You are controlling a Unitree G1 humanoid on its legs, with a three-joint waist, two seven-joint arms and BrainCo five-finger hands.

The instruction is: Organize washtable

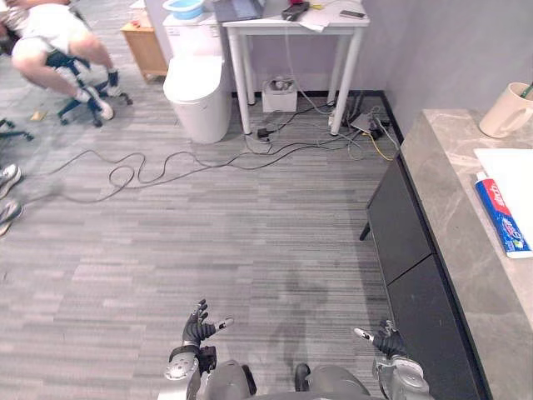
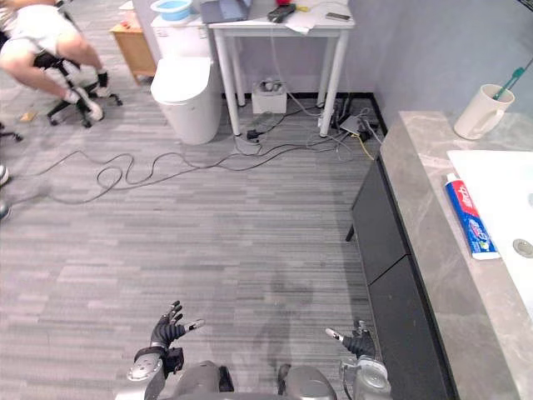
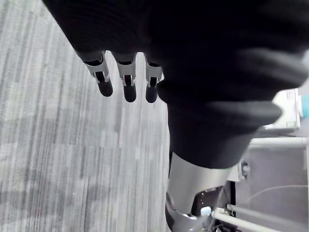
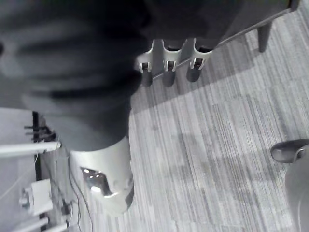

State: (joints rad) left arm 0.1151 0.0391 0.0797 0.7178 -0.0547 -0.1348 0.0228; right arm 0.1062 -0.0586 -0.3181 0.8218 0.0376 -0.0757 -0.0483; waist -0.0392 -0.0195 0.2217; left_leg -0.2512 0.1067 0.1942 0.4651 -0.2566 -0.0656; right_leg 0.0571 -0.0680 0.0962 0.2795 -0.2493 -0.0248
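The washtable (image 1: 454,200) is a grey marble counter along the right, over dark cabinet doors (image 1: 400,225). A white sink basin (image 2: 508,196) is set in it. On the basin's near rim lies a red, white and blue toothpaste tube (image 1: 502,218). A cream mug (image 1: 506,110) with a green toothbrush (image 2: 515,77) stands at the counter's far end. My left hand (image 1: 198,327) hangs low over the floor, fingers relaxed and empty. My right hand (image 1: 385,340) hangs low beside the cabinet, also relaxed and empty.
A white toilet (image 1: 200,87) and a white table (image 1: 291,33) stand against the far wall, with cables (image 1: 275,146) trailing across the grey carpet floor. A person sits on a chair (image 1: 50,50) at the far left. A small wooden cabinet (image 1: 143,46) stands beside the toilet.
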